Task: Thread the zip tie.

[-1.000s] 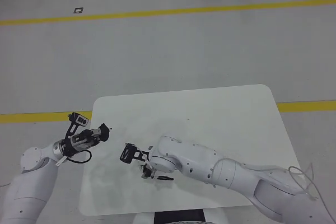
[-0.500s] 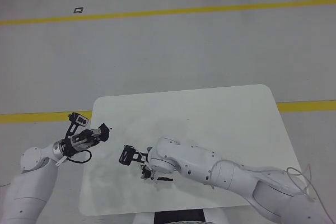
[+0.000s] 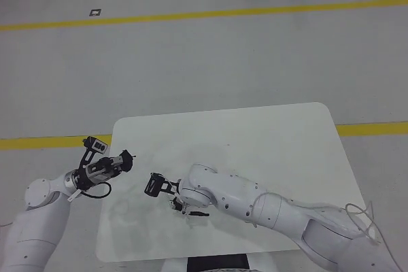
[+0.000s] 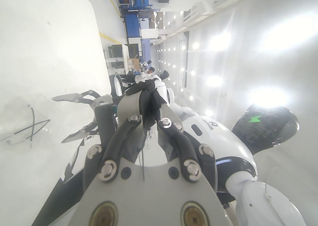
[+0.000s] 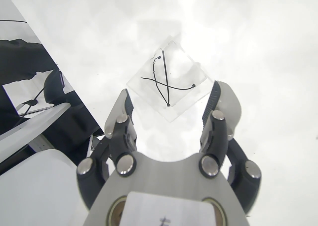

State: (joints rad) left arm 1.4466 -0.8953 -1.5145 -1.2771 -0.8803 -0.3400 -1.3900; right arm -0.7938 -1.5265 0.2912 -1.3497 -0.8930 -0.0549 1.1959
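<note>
A clear tray (image 5: 192, 70) lies on the desk (image 3: 272, 136) just ahead of the right end effector (image 5: 171, 90); yellow floor lines (image 3: 190, 15) run well beyond.

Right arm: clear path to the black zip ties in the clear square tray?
Probably yes. The right gripper has its jaws open, facing the black zip ties in the clear square tray, with nothing between. They cross, so isolating one looks fiddly.

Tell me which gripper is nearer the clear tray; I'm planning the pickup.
Right. The right gripper hangs open just short of the clear tray; the left gripper sits farther off.
</note>
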